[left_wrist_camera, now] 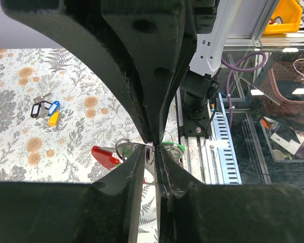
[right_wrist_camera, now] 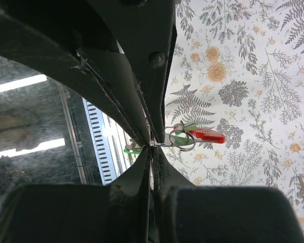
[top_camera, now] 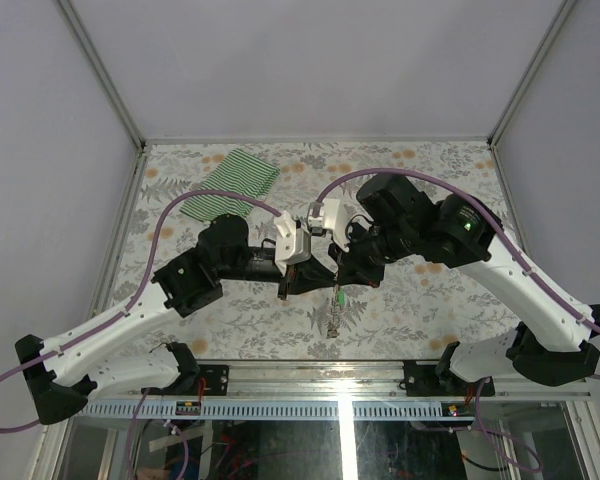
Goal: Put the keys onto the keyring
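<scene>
Both grippers meet tip to tip above the middle of the floral table. My left gripper point(left_wrist_camera: 152, 148) is shut on a thin metal ring of the keyring point(left_wrist_camera: 150, 153), seen edge-on between its pads. My right gripper point(right_wrist_camera: 152, 147) is shut on a flat silvery key point(right_wrist_camera: 164, 144) that leads into a wire ring point(right_wrist_camera: 183, 140). A red tag point(right_wrist_camera: 206, 135) and green tags point(right_wrist_camera: 133, 149) hang on that bunch; the red tag point(left_wrist_camera: 105, 156) and a green tag point(left_wrist_camera: 173, 148) also show beside my left fingers. In the top view the left gripper point(top_camera: 318, 282) and right gripper point(top_camera: 338, 272) hold the bunch, and a green tag point(top_camera: 337, 297) and a short chain point(top_camera: 332, 320) dangle below.
A green-and-white striped cloth point(top_camera: 230, 186) lies at the back left. Spare keys with black, blue and yellow tags point(left_wrist_camera: 46, 110) rest on the table away from the grippers. The slotted rail point(top_camera: 310, 408) runs along the near edge, with clutter below it.
</scene>
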Robot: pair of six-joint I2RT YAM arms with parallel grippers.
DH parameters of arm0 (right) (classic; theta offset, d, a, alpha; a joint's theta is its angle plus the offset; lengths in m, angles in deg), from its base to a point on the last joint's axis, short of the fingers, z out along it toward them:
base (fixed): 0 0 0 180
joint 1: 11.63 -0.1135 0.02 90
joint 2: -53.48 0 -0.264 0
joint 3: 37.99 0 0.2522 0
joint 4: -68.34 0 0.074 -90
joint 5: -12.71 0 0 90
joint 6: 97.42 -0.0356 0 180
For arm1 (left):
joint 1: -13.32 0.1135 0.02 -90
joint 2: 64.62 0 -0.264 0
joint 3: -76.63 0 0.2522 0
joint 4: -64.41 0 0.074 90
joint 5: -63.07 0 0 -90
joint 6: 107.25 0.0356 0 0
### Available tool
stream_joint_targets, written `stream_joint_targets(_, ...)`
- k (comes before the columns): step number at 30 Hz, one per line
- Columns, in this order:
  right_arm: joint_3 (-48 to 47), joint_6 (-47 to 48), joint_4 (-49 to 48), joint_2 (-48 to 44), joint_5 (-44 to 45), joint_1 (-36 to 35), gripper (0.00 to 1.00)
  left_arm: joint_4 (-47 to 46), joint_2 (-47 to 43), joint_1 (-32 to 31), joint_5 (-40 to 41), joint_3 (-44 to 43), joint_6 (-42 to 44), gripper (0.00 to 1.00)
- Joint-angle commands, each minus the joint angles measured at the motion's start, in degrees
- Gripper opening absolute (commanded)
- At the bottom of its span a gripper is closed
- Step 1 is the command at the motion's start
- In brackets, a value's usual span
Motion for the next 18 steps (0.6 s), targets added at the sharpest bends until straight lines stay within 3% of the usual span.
stream_joint_targets(1,-0.1,-0.4,-2.4,-2.0,-0.9,-0.5,0.0,-1.7,-0.1,0.1,-1.1,-2.1,0.4,0.15)
stream_joint_targets(6,0.3,-0.4,-2.9,-2.1,-1.0,-0.5,0.0,-2.1,0.1,0.0,-1.6,-2.4,0.1,0.15)
stream_joint_targets(12,0.9,-0.6,-3.9,-2.5,-0.9,-0.5,0.0,-2.2,0.1,0.1,-2.4,-2.3,-0.1,0.01)
stream_joint_targets(18,1.8,-1.5,-6.5,-4.0,1.4,-0.5,0.02,-2.9,-0.4,0.1,-0.7,-1.5,-0.7,0.0)
